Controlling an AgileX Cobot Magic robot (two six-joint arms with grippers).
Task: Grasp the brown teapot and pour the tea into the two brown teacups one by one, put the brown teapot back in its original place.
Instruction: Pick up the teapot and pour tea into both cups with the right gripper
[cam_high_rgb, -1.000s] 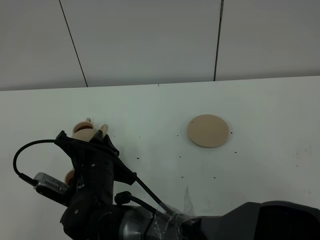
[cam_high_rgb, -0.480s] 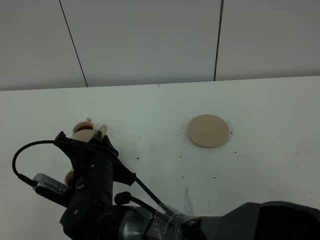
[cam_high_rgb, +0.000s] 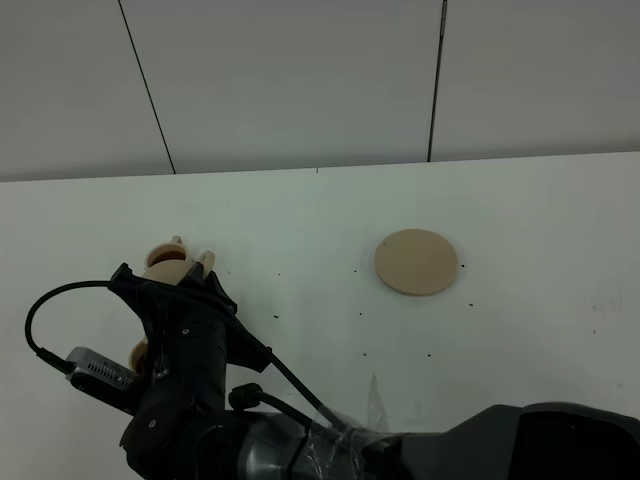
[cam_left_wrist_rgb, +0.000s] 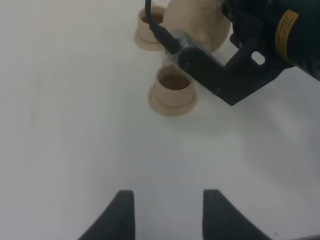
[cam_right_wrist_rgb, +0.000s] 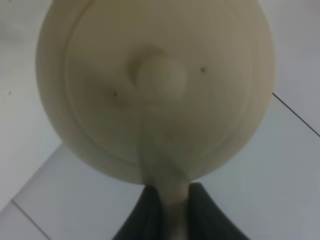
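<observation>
The brown teapot (cam_right_wrist_rgb: 155, 85) fills the right wrist view from above, knobbed lid facing the camera. My right gripper (cam_right_wrist_rgb: 169, 202) is shut on its loop handle. In the left wrist view the teapot (cam_left_wrist_rgb: 197, 25) hangs beside and above the two brown teacups, held by the black right arm (cam_left_wrist_rgb: 245, 60). The near teacup (cam_left_wrist_rgb: 173, 89) and the far teacup (cam_left_wrist_rgb: 151, 20) each stand on a small saucer, and their insides look dark brown. My left gripper (cam_left_wrist_rgb: 167, 212) stands open over bare table, short of the cups. The original place, a flat tan disc (cam_high_rgb: 417, 262), lies bare at the middle right.
In the high view the right arm (cam_high_rgb: 190, 370) reaches across to the left and covers most of the teapot and the near teacup (cam_high_rgb: 140, 352). The far teacup (cam_high_rgb: 166, 258) shows beyond it. A wall rises behind the white table (cam_high_rgb: 320, 220).
The right arm has shifted very slightly, and the far teacup's rim shows a little more than a second ago. Both grippers keep their state.
</observation>
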